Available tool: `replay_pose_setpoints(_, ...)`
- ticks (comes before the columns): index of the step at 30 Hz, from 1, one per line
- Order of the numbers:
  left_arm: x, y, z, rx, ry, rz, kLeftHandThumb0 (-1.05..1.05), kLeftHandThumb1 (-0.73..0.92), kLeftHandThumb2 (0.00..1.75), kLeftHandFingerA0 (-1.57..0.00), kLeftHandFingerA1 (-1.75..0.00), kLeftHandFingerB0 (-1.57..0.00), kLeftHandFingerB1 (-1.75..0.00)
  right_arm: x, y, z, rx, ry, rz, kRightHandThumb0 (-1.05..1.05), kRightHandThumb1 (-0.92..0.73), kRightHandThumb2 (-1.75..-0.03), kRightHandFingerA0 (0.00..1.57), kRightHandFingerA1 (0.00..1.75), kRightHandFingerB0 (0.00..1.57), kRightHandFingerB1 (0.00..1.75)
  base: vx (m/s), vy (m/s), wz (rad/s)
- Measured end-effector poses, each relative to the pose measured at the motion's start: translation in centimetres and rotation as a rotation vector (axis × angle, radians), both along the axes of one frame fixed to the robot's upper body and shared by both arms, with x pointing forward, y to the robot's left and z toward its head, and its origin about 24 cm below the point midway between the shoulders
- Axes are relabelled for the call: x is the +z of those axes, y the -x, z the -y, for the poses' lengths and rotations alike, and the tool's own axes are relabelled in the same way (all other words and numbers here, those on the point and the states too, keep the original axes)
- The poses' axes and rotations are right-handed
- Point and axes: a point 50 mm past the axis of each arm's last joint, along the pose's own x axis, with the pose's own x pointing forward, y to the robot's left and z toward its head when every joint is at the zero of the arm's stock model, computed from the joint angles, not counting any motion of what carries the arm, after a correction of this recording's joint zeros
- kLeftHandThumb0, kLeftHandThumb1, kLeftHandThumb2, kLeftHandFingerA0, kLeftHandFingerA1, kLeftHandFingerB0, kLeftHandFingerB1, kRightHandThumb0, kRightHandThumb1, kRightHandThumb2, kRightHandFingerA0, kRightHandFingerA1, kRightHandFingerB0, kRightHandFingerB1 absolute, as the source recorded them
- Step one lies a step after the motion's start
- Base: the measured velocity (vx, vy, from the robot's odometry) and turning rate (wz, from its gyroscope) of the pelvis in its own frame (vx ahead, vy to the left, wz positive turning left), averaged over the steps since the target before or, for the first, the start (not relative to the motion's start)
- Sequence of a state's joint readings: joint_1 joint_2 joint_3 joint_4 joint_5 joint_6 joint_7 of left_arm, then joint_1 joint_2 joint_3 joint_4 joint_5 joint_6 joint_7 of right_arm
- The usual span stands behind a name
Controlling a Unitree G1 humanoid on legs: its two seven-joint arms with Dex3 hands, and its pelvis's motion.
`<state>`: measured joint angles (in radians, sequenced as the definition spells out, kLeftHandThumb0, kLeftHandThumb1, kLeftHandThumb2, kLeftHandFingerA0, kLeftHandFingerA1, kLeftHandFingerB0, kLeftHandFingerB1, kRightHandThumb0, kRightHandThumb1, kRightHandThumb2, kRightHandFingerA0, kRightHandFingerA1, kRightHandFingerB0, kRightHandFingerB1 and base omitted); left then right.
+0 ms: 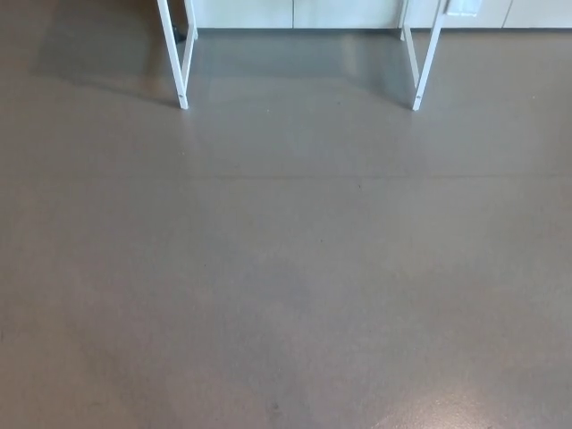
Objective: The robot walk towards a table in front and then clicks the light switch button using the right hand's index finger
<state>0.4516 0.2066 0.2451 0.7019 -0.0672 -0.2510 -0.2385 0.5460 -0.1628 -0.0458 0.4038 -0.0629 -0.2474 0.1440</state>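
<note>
Neither of the robot's hands is showing in the head view, nor any part of either arm, so whether their fingers are spread or pressed together cannot be told, and nothing can be said of their pose.

The camera is looking down at a grey-brown floor (286, 268), which is filling nearly the whole picture. Its surface is smooth and faintly glossy, and a pale sheen is lying across the lower right corner. A thin straight seam is running across the floor from side to side, a little above the middle.

At the top of the picture, white table legs are standing on the floor. The left leg pair (180, 63) is coming down from the upper edge and ending at a small foot; a second, thinner bar is sitting just behind it and joining it near the bottom. The right leg pair (424, 63) is slanting down in the same way, with its foot resting on the floor. The two pairs are standing well apart, with open floor between them. The tabletop is lying above the picture's upper edge, and the light switch button is not showing either.

Behind the legs, along the top edge, a pale cabinet front (295, 12) is running across, split by thin vertical lines.
</note>
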Motion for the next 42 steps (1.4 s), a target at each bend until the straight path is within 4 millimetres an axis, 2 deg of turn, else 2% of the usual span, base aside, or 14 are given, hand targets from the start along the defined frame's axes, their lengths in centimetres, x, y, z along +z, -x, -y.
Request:
replay_pose_setpoints(13, 0.4, -0.1, 0.0, -0.028, 0.026, 0.048, -0.72, 0.56, 0.88, -0.26, -1.09, -0.37, -0.74, 0.0, 1.3, 0.2, -0.01, -0.016, 0.011, -0.28, -0.61, -0.58, 0.65, 0.55, 0.42, 0.45, 0.02, -0.003, 0.11)
replay_pose_setpoints(18, 0.0, 0.6, 0.4, -0.029, 0.041, 0.022, -0.73, 0.57, 0.87, -0.22, -1.08, -0.34, -0.73, 0.4, 1.2, 0.4, -0.011, -0.014, 0.036, -0.29, -0.59, -0.57, 0.67, 0.55, 0.43, 0.45, 0.02, 0.159, 0.06)
replay_pose_setpoints(19, 0.0, 0.6, 0.5, -0.034, 0.043, 0.021, -0.76, 0.45, 1.05, -0.32, -0.87, -0.35, -0.7, 0.3, 1.3, 0.4, -0.013, -0.015, 0.035, -0.3, -0.6, -0.58, 0.66, 0.54, 0.43, 0.45, 0.09, 0.3, -0.2)
replay_pose_setpoints(20, -0.1, 0.5, 0.6, -0.041, 0.046, 0.02, -0.75, 0.46, 1.06, -0.31, -0.86, -0.34, -0.7, 0.3, 1.3, 0.5, -0.015, -0.014, 0.035, -0.29, -0.6, -0.58, 0.67, 0.54, 0.43, 0.45, 0.13, 0.36, -0.49)
replay_pose_setpoints(21, -0.1, 0.5, 0.7, -0.049, 0.05, 0.017, -0.75, 0.46, 1.06, -0.31, -0.86, -0.34, -0.7, 0.3, 1.3, 0.6, -0.014, -0.011, 0.037, -0.29, -0.6, -0.58, 0.67, 0.54, 0.43, 0.45, 0.18, 0.312, -0.62)
replay_pose_setpoints(22, -0.3, 0.4, 1.0, -0.058, 0.058, 0.012, -0.75, 0.56, 0.86, -0.23, -1.06, -0.34, -0.73, 0.3, 1.2, 0.6, -0.015, -0.011, 0.042, -0.29, -0.6, -0.58, 0.66, 0.53, 0.43, 0.45, 0.17, 0.447, -0.48)
replay_pose_setpoints(23, -0.1, 0.0, 0.8, -0.071, 0.05, 0.022, -0.77, 0.44, 1.05, -0.33, -0.88, -0.35, -0.71, 0.3, 1.2, 0.3, -0.011, -0.017, 0.046, -0.28, -0.6, -0.58, 0.66, 0.53, 0.43, 0.45, 0.16, 0.396, -0.17)
replay_pose_setpoints(24, 0.0, -0.2, 0.6, -0.077, 0.042, 0.029, -0.77, 0.44, 1.05, -0.33, -0.88, -0.35, -0.71, 0.3, 1.2, 0.2, -0.008, -0.02, 0.048, -0.28, -0.6, -0.58, 0.66, 0.53, 0.43, 0.45, 0.16, 0.382, -0.4)
replay_pose_setpoints(25, 0.3, -0.5, 0.3, -0.086, 0.029, 0.036, -0.75, 0.54, 0.86, -0.25, -1.08, -0.35, -0.73, 0.4, 1.2, 0.2, -0.007, -0.021, 0.048, -0.29, -0.59, -0.57, 0.68, 0.54, 0.43, 0.45, 0.05, 0.255, -0.27)
replay_pose_setpoints(35, 0.3, -0.9, 0.4, -0.104, 0.022, 0.042, -0.77, 0.55, 0.86, -0.25, -1.1, -0.34, -0.75, 0.6, 0.7, 0.2, 0.004, -0.019, 0.069, -0.28, -0.6, -0.58, 0.66, 0.53, 0.44, 0.46, 0.18, 0.038, 0.05)
replay_pose_setpoints(36, 0.3, -0.8, 0.4, -0.106, 0.022, 0.041, -0.8, 0.43, 1.05, -0.34, -0.89, -0.36, -0.71, 0.6, 0.7, 0.2, 0.005, -0.019, 0.071, -0.28, -0.6, -0.57, 0.64, 0.51, 0.43, 0.44, 0.21, -0.169, 0.14)
replay_pose_setpoints(37, 0.3, -0.8, 0.4, -0.107, 0.023, 0.039, -0.79, 0.54, 0.86, -0.24, -1.09, -0.35, -0.74, 0.7, 0.7, 0.2, 0.006, -0.019, 0.073, -0.29, -0.6, -0.58, 0.65, 0.53, 0.43, 0.45, 0.29, -0.236, 0.4)
replay_pose_setpoints(41, 0.1, -1.2, 1.1, -0.113, 0.04, 0.054, -0.77, 0.55, 0.85, -0.23, -1.08, -0.34, -0.74, 0.7, 0.6, 0.7, 0.015, -0.004, 0.068, -0.29, -0.6, -0.58, 0.65, 0.53, 0.43, 0.45, 0.35, -0.34, 0.5)
replay_pose_setpoints(42, 0.1, -1.1, 1.2, -0.114, 0.041, 0.053, -0.79, 0.44, 1.04, -0.33, -0.89, -0.35, -0.71, 0.8, 0.5, 0.9, 0.017, 0.002, 0.07, -0.29, -0.6, -0.58, 0.65, 0.53, 0.43, 0.45, 0.25, -0.148, 0.05)
